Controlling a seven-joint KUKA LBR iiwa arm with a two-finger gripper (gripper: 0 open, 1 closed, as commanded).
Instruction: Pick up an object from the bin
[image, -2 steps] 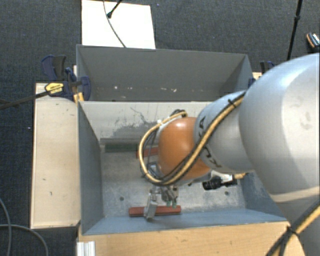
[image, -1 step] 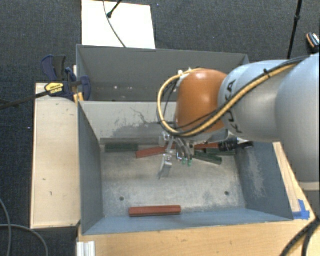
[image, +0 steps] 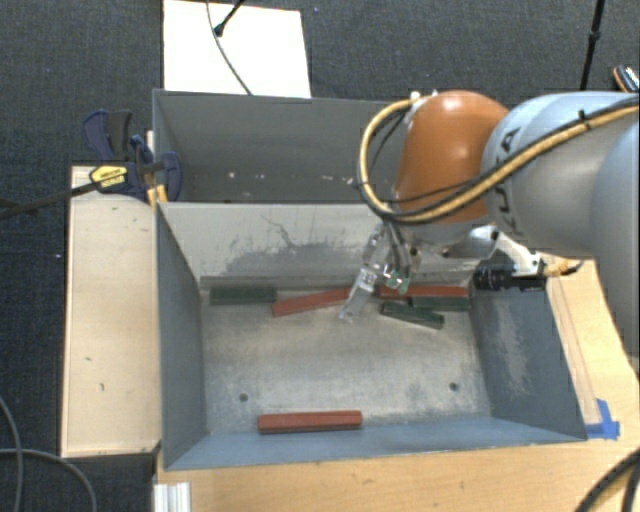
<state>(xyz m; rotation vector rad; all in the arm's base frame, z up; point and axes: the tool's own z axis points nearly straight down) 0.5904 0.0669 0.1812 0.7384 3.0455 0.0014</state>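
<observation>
Nearest the front wall of the bin (image: 330, 375), one red-brown bar (image: 310, 422) lies flat. Farther back, the gripper (image: 365, 288) hangs at the back-wall row, between a red bar (image: 310, 303) and a dark green bar (image: 412, 315). Whether it is apart or together cannot be told. A second green bar (image: 240, 295) ends the row at left.

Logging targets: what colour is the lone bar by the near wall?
The bar is reddish-brown, seen best in the camera view.
</observation>
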